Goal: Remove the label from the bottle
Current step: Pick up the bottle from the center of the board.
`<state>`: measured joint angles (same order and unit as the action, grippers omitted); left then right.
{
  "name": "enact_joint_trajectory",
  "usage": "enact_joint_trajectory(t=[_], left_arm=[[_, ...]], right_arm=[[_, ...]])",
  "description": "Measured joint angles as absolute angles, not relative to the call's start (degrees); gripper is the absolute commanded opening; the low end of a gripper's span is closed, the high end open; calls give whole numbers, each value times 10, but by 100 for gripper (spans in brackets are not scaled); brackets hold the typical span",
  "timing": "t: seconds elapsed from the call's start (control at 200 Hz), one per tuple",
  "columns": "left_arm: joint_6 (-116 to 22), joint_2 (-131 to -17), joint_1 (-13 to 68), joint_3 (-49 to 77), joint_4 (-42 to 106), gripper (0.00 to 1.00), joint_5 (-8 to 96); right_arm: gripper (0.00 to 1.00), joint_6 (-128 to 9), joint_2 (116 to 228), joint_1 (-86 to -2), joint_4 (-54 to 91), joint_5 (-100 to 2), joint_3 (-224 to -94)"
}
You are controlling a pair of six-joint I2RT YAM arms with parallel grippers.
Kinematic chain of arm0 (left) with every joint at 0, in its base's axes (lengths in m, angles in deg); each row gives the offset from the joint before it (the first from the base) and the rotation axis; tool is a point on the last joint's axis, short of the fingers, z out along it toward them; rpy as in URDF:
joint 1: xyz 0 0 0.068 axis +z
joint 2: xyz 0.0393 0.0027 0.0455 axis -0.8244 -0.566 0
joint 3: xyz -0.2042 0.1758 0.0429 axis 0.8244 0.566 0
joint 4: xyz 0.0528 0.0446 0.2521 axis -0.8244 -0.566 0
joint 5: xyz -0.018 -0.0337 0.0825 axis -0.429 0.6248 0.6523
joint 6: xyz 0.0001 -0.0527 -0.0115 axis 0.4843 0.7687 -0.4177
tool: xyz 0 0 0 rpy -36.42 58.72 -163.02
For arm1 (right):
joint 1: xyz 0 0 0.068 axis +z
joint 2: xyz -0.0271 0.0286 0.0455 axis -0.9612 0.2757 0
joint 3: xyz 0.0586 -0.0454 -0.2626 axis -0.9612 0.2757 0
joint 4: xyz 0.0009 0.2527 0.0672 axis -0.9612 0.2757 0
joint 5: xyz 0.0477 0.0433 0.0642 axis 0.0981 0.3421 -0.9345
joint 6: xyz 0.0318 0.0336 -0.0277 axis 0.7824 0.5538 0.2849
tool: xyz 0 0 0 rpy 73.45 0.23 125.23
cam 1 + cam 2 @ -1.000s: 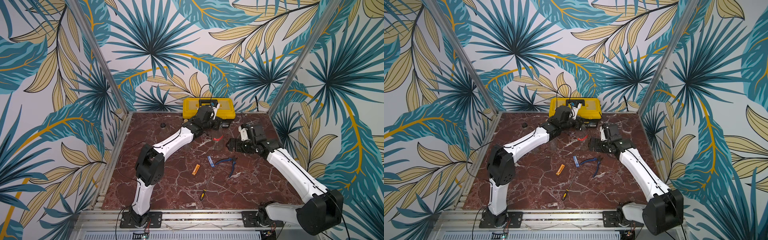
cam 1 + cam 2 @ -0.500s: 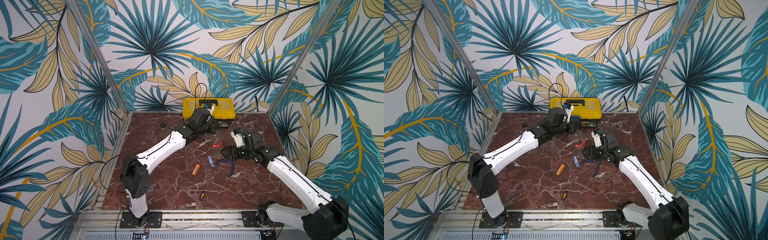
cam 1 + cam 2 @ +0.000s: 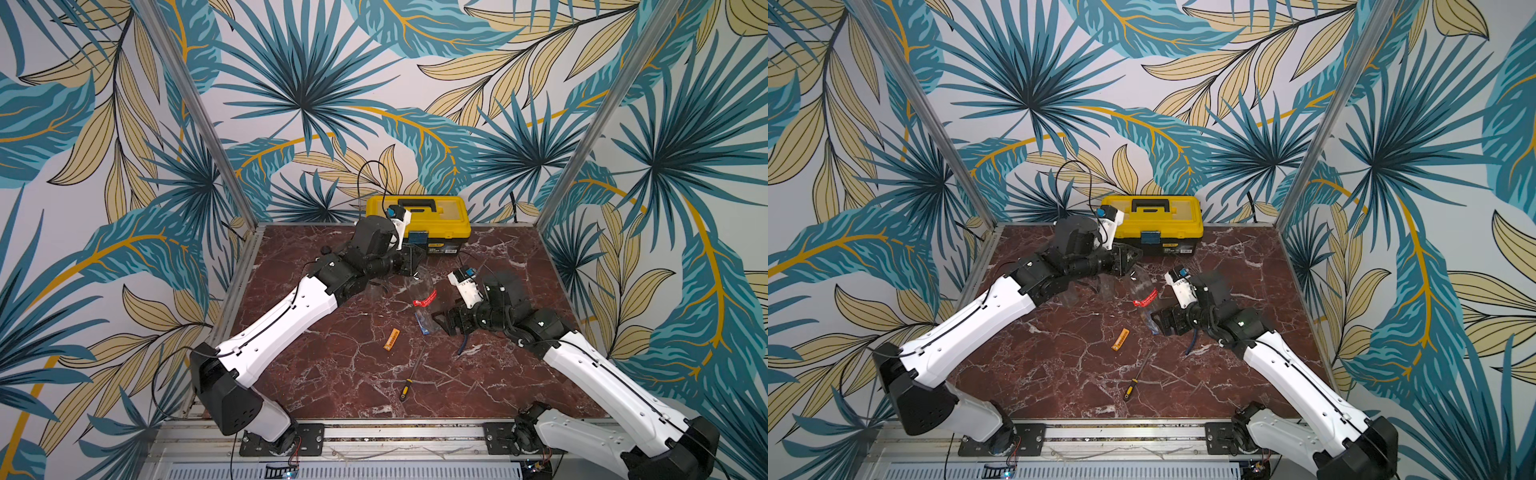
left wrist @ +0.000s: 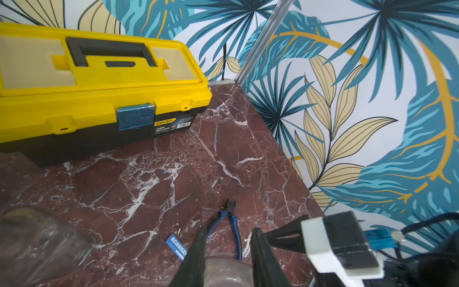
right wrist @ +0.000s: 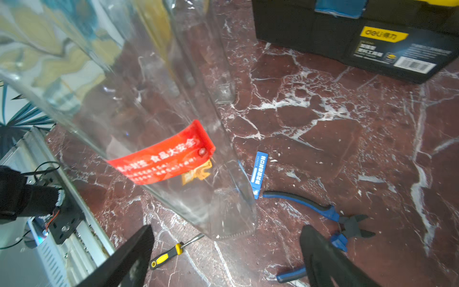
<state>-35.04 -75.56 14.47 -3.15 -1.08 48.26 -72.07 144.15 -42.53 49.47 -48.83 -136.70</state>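
Above marble tabletop (image 3: 353, 365): clear bottle (image 5: 149, 87) with red label (image 5: 161, 154), clamped in left gripper (image 3: 413, 261). Right gripper (image 5: 226, 231) spread wide, empty, near bottle's end.

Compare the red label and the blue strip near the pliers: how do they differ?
The red label sits on the clear bottle, while the blue strip lies on the marble table. The red label is broad and bends with the bottle wall; the blue strip is narrow and flat. Both carry white printed characters.
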Motion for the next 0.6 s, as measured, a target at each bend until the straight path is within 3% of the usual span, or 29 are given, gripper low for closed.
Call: enact_joint_trajectory(t=[0.601], left_arm=[[-332,-623,199,-31,-75,0,441]], right_arm=[[91,-731,1511,-303,438,-472,-1448]])
